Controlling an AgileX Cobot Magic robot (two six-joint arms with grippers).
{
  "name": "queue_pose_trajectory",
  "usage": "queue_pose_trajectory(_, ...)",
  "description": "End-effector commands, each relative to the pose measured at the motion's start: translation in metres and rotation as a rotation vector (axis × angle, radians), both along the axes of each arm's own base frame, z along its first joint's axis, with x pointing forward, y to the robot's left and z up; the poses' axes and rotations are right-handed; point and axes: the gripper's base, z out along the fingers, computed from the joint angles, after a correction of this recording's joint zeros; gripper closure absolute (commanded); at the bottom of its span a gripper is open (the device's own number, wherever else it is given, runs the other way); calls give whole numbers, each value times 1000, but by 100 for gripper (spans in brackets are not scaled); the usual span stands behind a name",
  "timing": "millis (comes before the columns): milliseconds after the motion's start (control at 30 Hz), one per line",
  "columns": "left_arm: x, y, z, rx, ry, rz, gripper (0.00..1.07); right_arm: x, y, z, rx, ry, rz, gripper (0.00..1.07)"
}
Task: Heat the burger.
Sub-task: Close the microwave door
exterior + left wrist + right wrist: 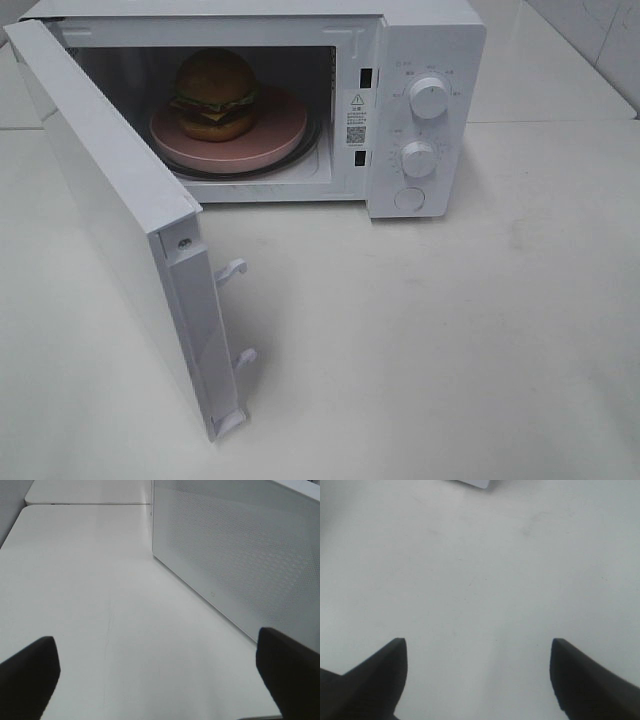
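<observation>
Closest to you in the high view stands the flat white microwave door point(110, 220), swung wide open on the left. Two small white latch hooks point(232, 268) stick out of its free edge.

The tall round burger point(214, 95), with glossy brown bun, green lettuce, yellow cheese and dark patty, is inside the cavity of the microwave. It stands upright on the round pink plate point(285, 125), more on the left part of it, so the right part of the plate is bare. The plate is wider than the burger, and a dark ring point(305, 150) shows just under its front rim.

Around them is the boxy white microwave point(425, 40). Its control panel on the right carries an upper white round knob point(429, 99), a lower white round knob point(418, 159) and a round white button point(408, 198) at the bottom. A small warning label point(356, 118) sits on the frame between the cavity and the panel. The microwave stands on the smooth white table point(450, 330).

Your left gripper point(155, 636) hangs over the table, with its two dark fingers point(30, 675) spread far apart and nothing between them. Just beside it you see the perforated face of the door. Your right gripper point(477, 641) also has its dark fingers point(375, 680) released and wide apart, with only bare table surface between them.
</observation>
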Motion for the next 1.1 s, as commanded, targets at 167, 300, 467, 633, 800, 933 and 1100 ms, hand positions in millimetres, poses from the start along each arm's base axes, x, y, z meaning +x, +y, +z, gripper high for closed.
queue_pose_trajectory(167, -1, 0, 0, -3, -9, 6, 7, -31, -24, -2, 42, -63, -161, 31)
queue_pose_trajectory(300, -1, 0, 0, -3, -9, 6, 7, -52, -33, -7, 57, -121, -227, 31)
queue_pose_trajectory(467, -1, 0, 0, -3, -9, 6, 7, -67, -38, -6, 75, -199, -268, 31)
queue_pose_trajectory(633, -1, 0, 0, -3, -9, 6, 7, -87, -41, -2, 114, -317, -274, 31)
queue_pose_trajectory(800, -1, 0, 0, -3, -9, 6, 7, -100, -42, -5, 122, -329, -280, 31)
queue_pose_trajectory(933, -1, 0, 0, -3, -9, 6, 7, -112, -44, -15, 123, -336, -286, 31)
queue_pose_trajectory(1100, -1, 0, 0, -3, -9, 6, 7, -124, -46, -16, 143, -413, -285, 31)
